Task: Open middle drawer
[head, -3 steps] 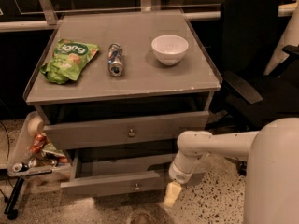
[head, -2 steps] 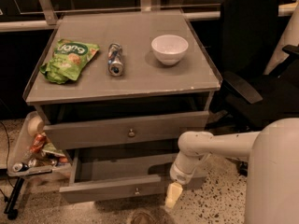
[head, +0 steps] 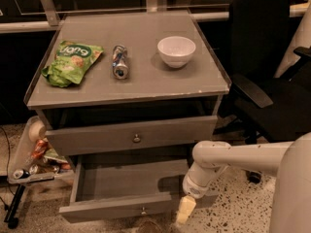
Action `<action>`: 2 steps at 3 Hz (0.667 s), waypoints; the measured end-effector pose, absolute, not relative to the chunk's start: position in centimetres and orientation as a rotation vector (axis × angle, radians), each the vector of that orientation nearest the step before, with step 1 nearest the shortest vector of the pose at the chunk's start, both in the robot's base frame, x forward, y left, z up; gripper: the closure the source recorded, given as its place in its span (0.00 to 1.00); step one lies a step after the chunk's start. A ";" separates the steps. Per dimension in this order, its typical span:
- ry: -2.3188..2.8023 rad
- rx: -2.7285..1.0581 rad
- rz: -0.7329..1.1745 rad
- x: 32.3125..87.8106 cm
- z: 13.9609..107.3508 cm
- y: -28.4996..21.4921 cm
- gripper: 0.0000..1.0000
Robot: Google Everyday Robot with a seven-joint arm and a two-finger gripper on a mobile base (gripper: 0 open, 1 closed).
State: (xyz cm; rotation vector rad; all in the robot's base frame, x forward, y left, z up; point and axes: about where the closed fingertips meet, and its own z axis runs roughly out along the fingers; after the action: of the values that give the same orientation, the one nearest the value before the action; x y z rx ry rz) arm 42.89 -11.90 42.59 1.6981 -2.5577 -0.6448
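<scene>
The middle drawer is the lower grey drawer of the two that show. It is pulled well out, with its empty inside in view and a small round knob at the centre of its flat front. My gripper, cream-tipped on a white arm, is at the right end of that drawer front, low down near the floor. Above it, another grey drawer front with a round knob stands slightly out from the cabinet. No third drawer front shows.
On the cabinet top lie a green snack bag, a can on its side and a white bowl. A black office chair stands close at the right. A tray of snacks hangs at the left.
The middle drawer has slid further out toward the camera. My gripper has moved with it, outward at the drawer's right end.
</scene>
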 end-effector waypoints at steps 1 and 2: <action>-2.517 1.620 -0.676 37.9 44.2 -14.2 0.00; -2.517 1.633 -0.681 38.4 44.3 -13.9 0.00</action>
State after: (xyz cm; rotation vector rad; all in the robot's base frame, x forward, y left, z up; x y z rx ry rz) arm 38.44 -13.95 44.30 1.6334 -2.5173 -0.6813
